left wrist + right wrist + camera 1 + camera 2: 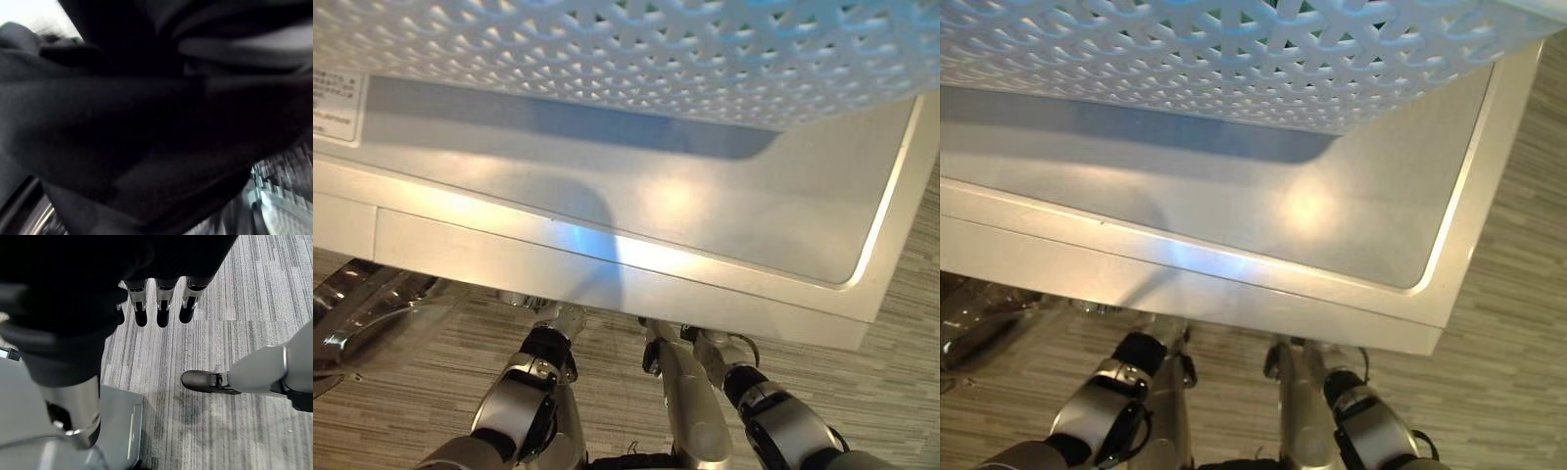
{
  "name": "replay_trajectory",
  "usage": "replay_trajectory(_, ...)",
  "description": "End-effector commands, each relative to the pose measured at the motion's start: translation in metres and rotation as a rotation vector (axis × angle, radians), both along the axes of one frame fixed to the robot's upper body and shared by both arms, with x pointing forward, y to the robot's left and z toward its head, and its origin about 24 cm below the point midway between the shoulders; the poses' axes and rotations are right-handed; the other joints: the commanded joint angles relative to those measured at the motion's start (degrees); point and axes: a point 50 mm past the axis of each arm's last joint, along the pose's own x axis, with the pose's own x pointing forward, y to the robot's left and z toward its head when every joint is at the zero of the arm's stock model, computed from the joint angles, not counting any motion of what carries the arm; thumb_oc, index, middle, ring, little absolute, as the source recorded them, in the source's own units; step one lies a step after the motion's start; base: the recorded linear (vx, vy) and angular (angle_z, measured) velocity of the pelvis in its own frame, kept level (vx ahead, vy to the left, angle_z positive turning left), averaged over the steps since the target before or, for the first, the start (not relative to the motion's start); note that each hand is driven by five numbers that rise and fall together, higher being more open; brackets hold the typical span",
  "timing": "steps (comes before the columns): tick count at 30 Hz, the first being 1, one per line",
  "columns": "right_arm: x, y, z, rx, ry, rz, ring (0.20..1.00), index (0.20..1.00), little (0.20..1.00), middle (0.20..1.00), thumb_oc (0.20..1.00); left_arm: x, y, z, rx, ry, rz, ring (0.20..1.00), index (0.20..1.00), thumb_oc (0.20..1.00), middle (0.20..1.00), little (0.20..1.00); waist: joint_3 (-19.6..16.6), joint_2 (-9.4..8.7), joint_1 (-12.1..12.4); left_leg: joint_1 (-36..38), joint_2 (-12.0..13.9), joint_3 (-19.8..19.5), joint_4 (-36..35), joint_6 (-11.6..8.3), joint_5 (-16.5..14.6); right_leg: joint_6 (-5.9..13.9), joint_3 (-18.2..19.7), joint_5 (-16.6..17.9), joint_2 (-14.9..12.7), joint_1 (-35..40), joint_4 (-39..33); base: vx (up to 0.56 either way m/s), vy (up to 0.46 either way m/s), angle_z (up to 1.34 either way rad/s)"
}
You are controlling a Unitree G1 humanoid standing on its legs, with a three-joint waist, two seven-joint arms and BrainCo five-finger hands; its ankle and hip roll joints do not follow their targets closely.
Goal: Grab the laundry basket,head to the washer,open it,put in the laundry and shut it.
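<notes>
right wrist view: right hand point(159, 308) hangs over striped carpet point(234, 357), fingers straight and relaxed, nothing in them. a corner of the washer point(117, 421) sits just below and beside it.

left wrist view is nearly all dark, ribbed cover and some dark mass right up against the lens. can't tell whether the left hand is open or closed on anything, and can't say if that dark stuff is laundry.

head cams: both forearms reach forward under the front edge of the washer point(607, 206), hands hidden beneath it. the white lattice laundry basket point(636, 49) sits on top of the washer lid, beyond and above both hands, touching the lid as far as i can judge. glassy curved thing point(362, 313) just outboard of the left arm looks like the washer door swung open, not certain.

progress, my read: basket fetched, walk to washer done, basket parked on top, door probably open. left: moving the laundry from basket into the drum, then shutting the door. can't confirm any clothes are in the drum yet.
</notes>
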Motion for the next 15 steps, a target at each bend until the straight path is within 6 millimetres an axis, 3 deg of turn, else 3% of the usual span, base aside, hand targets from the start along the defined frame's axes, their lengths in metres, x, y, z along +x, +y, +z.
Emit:
replay_trajectory(1,0.009,0.012,0.019,-0.025,-0.127,0.018,1.0,1.0,1.0,1.0,1.0,0.02,0.002,0.062,-0.05,-0.163,0.096,0.2,0.2,0.2,0.2,0.2,-0.96,-1.59,-1.32,-4.68,0.83,-0.92,2.26,-0.54,-1.31,1.18,0.46,-6.53,0.12,-5.78,6.04,0.01,-0.034,-0.03)
replay_trajectory(2,0.011,0.015,0.024,-0.025,-0.155,0.034,1.0,1.0,1.0,1.0,1.0,0.025,0.008,0.078,-0.055,-0.194,0.123,0.2,0.2,0.2,0.2,0.2,-1.05,-2.08,-1.82,-5.58,0.96,-1.04,2.46,-0.63,-1.37,1.19,0.45,-6.57,0.29,-6.65,6.33,0.02,-0.033,-0.03)
replay_trajectory(3,0.012,0.016,0.025,-0.026,-0.159,0.036,1.0,1.0,1.0,1.0,1.0,0.026,0.009,0.08,-0.056,-0.198,0.125,0.2,0.2,0.2,0.2,0.2,-1.09,-2.09,-2.03,-5.93,0.94,-1.1,2.61,-0.64,-1.39,1.18,0.43,-6.61,0.25,-6.96,6.45,0.01,-0.029,-0.03)
replay_trajectory(4,0.013,0.019,0.028,-0.027,-0.178,0.051,1.0,1.0,1.0,1.0,1.0,0.03,0.016,0.096,-0.06,-0.23,0.152,0.2,0.2,0.2,0.2,0.2,-1.28,-2.52,-2.83,-7.18,1.13,-1.38,3.01,-0.71,-1.52,1.2,0.44,-6.59,0.29,-8.29,7.02,0.02,-0.045,-0.04)
replay_trajectory(5,0.013,0.024,0.032,-0.037,-0.212,0.087,1.0,1.0,1.0,1.0,1.0,0.035,0.033,0.134,-0.068,-0.309,0.21,0.2,0.2,0.2,0.2,0.2,-1.7,-3.19,-4.06,-9.14,1.32,-1.98,3.6,-0.75,-1.84,1.26,0.52,-6.68,0.63,-10.43,7.92,0.03,-0.045,-0.02)
replay_trajectory(8,0.013,0.027,0.038,-0.051,-0.259,0.131,1.0,1.0,1.0,1.0,1.0,0.033,0.071,0.184,-0.08,-0.411,0.319,0.2,0.2,0.2,0.2,0.2,-2.51,-3.9,-5.66,-12.14,1.76,-2.8,4.14,-0.95,-2.12,1.59,0.33,-6.59,1.02,-13.41,8.52,0.03,-0.039,-0.04)
replay_trajectory(9,0.013,0.028,0.039,-0.051,-0.263,0.135,1.0,1.0,1.0,1.0,1.0,0.033,0.072,0.186,-0.081,-0.413,0.322,0.2,0.2,0.2,0.2,0.2,-2.58,-3.9,-5.88,-12.45,1.77,-2.86,4.22,-0.96,-2.12,1.58,0.3,-6.58,1.02,-13.67,8.56,0.0,0.0,0.0)
replay_trajectory(10,0.013,0.026,0.039,-0.066,-0.267,0.142,1.0,1.0,1.0,1.0,1.0,0.031,0.079,0.2,-0.083,-0.446,0.343,0.2,0.2,0.2,0.2,0.2,-2.71,-3.96,-6.13,-13.13,1.84,-3.16,4.35,-0.99,-2.23,1.7,0.26,-6.53,1.13,-14.4,8.61,0.03,-0.036,0.02)
replay_trajectory(11,0.013,0.021,0.041,-0.093,-0.285,0.156,1.0,1.0,1.0,1.0,1.0,0.025,0.094,0.229,-0.05,-0.505,0.384,0.2,0.2,0.2,0.2,0.2,-3.05,-4.05,-6.89,-14.55,1.97,-3.54,4.46,-1.05,-2.25,1.92,0.29,-6.31,1.45,-15.7,8.47,0.03,-0.036,0.0)
replay_trajectory(12,0.014,0.022,0.042,-0.093,-0.289,0.157,1.0,1.0,1.0,1.0,1.0,0.025,0.094,0.232,-0.049,-0.508,0.385,0.2,0.2,0.2,0.2,0.2,-3.08,-4.05,-7.0,-14.84,1.97,-3.62,4.51,-1.06,-2.23,1.91,0.24,-6.29,1.45,-15.93,8.48,0.04,-0.028,0.0)
replay_trajectory(13,0.013,0.017,0.042,-0.112,-0.289,0.162,1.0,1.0,1.0,1.0,1.0,0.02,0.098,0.257,-0.021,-0.547,0.402,0.2,0.2,0.2,0.2,0.2,-3.31,-3.9,-7.7,-15.99,2.2,-3.81,4.34,-1.07,-2.16,2.11,0.04,-6.15,1.6,-17.25,8.47,0.03,-0.014,0.0)
replay_trajectory(15,0.014,0.013,0.042,-0.125,-0.292,0.161,1.0,1.0,1.0,1.0,1.0,0.017,0.097,0.272,-0.005,-0.577,0.402,0.2,0.2,0.2,0.2,0.2,-3.45,-3.82,-8.05,-16.42,2.29,-3.93,4.17,-1.11,-2.08,2.2,0.03,-6.07,1.61,-17.79,8.47,0.03,-0.004,0.07)
